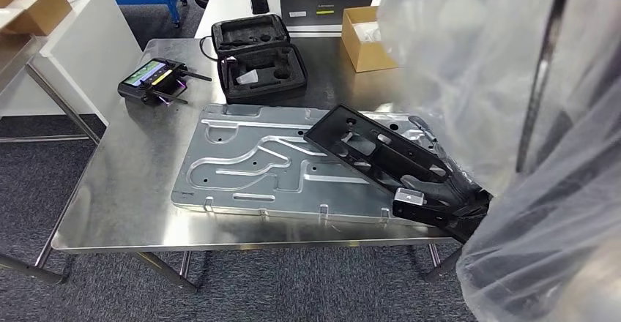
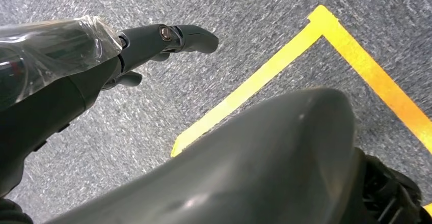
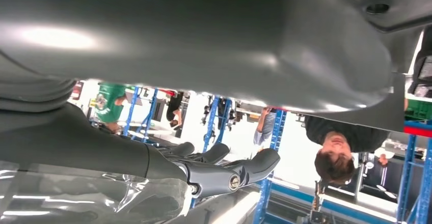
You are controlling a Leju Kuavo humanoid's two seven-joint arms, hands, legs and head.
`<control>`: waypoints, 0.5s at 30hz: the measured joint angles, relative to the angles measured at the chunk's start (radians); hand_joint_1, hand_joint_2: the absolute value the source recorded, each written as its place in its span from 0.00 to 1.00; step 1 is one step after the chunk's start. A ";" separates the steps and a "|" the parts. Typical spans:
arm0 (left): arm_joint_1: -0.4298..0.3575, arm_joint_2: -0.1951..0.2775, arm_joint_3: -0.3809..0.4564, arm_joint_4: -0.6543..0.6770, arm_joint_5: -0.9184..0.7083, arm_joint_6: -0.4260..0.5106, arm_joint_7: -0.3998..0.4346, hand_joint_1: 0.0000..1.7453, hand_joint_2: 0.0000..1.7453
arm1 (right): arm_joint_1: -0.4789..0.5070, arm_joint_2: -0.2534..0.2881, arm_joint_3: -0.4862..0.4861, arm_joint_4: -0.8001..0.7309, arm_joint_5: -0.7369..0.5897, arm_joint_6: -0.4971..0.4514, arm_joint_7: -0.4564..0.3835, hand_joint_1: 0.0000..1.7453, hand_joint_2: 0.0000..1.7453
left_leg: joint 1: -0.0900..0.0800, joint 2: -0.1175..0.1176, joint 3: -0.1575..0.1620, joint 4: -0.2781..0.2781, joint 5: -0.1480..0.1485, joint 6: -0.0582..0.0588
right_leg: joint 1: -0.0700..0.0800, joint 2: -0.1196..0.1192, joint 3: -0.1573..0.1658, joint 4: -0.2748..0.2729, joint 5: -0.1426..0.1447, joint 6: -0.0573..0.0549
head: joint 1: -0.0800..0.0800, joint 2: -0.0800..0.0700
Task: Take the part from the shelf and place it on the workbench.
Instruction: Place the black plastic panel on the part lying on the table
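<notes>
1. Gripping the black part (image 1: 381,154) at its near end, the right hand (image 1: 447,197) holds it tilted over the grey metal plate (image 1: 249,165) on the workbench (image 1: 124,197).
2. Left hand (image 2: 153,43) hangs over the carpet — fingers apart, holding nothing.
3. Farther back — an open black case (image 1: 256,58), a controller (image 1: 154,80), a cardboard box (image 1: 364,40).

Holding the part (image 1: 381,154) in the right hand (image 1: 447,197), lying over the metal plate (image 1: 242,165), open case (image 1: 260,58) sitting far behind.
</notes>
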 joint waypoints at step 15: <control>0.002 0.000 0.000 0.000 0.003 -0.002 0.001 0.00 0.00 | 0.008 -0.002 -0.013 -0.001 0.028 -0.003 -0.002 0.00 0.00 | 0.011 -0.005 0.024 0.182 -0.117 -0.044 | 0.010 0.000 -0.049 -0.122 0.120 -0.053 | -0.003 0.000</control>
